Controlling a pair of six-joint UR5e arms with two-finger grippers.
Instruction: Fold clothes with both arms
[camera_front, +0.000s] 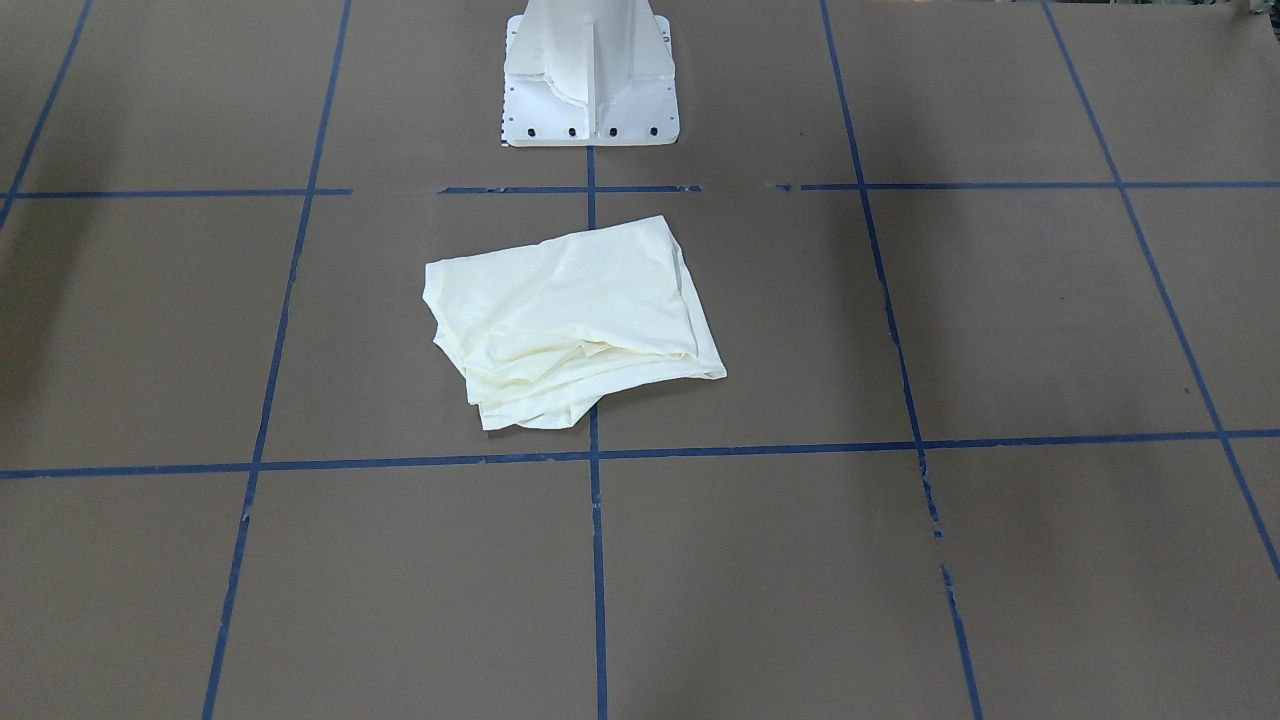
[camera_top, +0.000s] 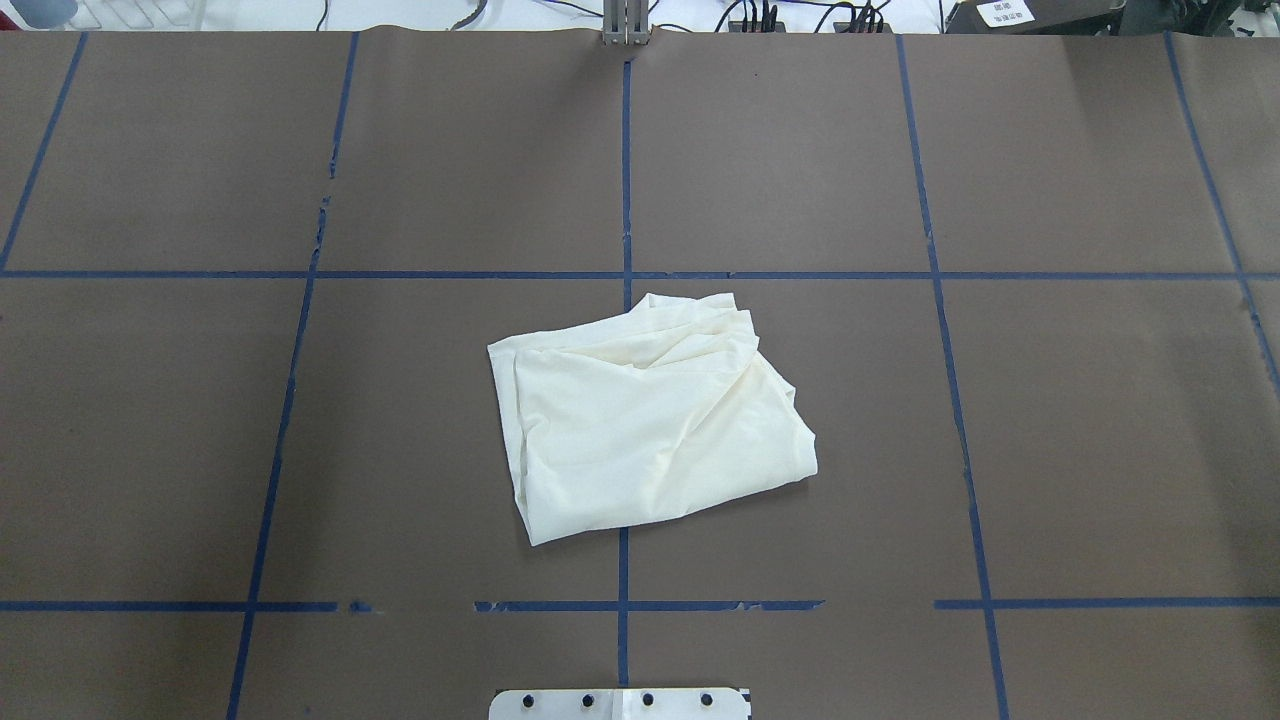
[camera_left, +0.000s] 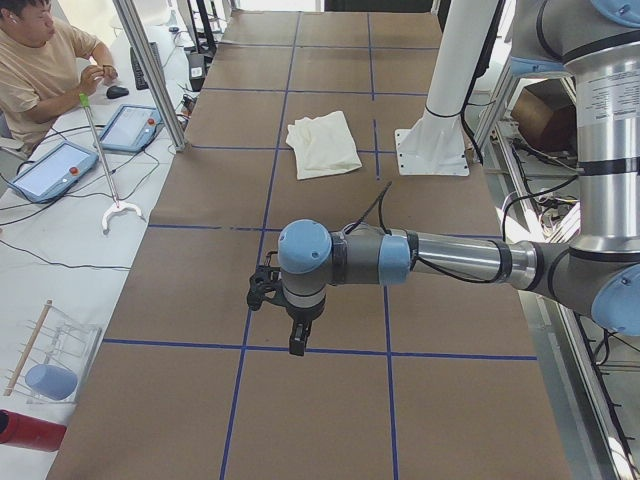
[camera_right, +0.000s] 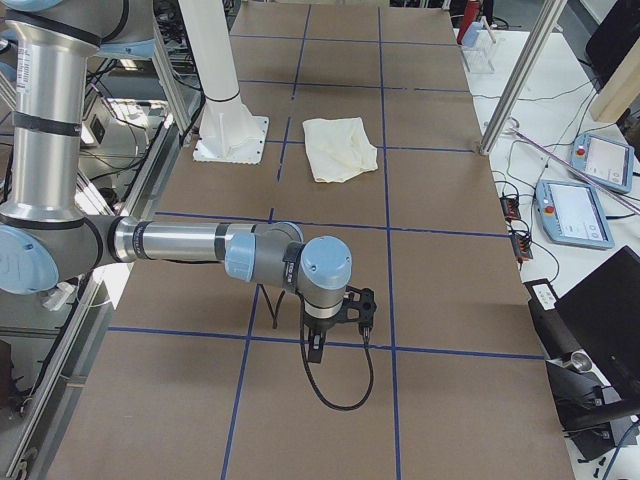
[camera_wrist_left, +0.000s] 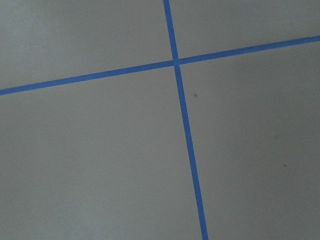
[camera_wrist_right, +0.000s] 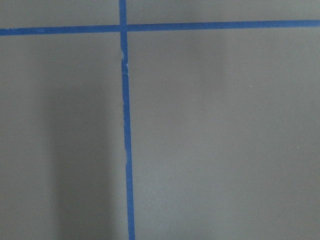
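The cream T-shirt (camera_front: 570, 320) lies as a folded, slightly rumpled bundle in the middle of the table, just in front of the base. Only plain cream cloth shows; the cat print and lettering are hidden. It also shows in the overhead view (camera_top: 640, 420) and in both side views (camera_left: 322, 145) (camera_right: 338, 148). Both arms are far from it, out at the table's ends. The left gripper (camera_left: 264, 288) hangs over bare table, seen only in the exterior left view. The right gripper (camera_right: 362, 306) shows only in the exterior right view. I cannot tell whether either is open or shut. Both wrist views show only table.
The white base pedestal (camera_front: 590, 80) stands at the robot's edge of the table (camera_top: 620, 703). Blue tape lines (camera_top: 625, 180) divide the brown tabletop (camera_front: 1000, 320) into squares. An operator (camera_left: 40, 70) sits beside the table with tablets (camera_left: 50, 170). Metal frame posts (camera_right: 520, 75) stand along that side.
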